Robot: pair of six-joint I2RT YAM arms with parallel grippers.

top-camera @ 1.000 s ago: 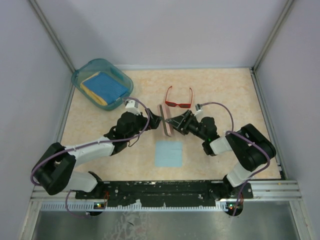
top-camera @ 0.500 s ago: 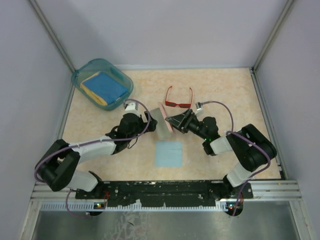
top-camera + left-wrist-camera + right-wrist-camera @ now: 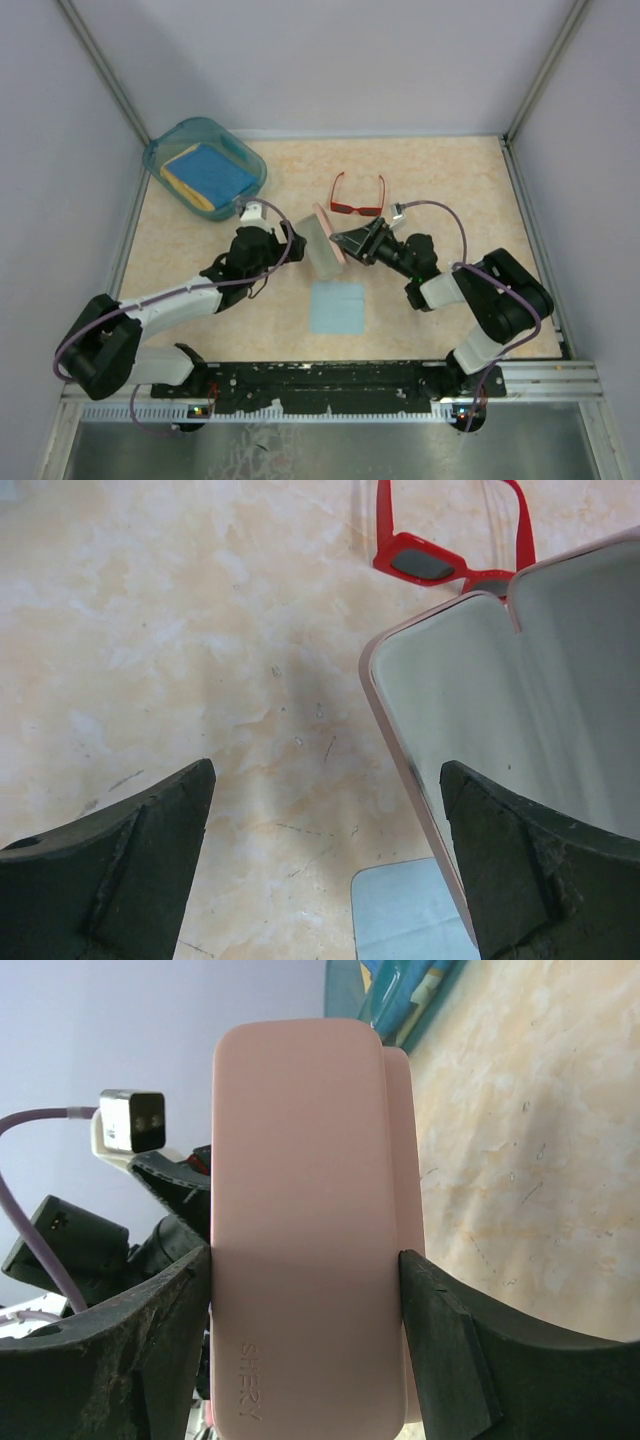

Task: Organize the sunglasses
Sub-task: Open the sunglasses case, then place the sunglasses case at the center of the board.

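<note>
One pair of red sunglasses [image 3: 357,198] lies unfolded on the table [image 3: 450,180], just behind one pink case [image 3: 320,240] that stands open; right gripper [image 3: 348,243] clamps that case by its sides; left gripper [image 3: 293,236] gapes wide, empty, beside it; one light blue cloth [image 3: 336,307] lies nearer.
</note>
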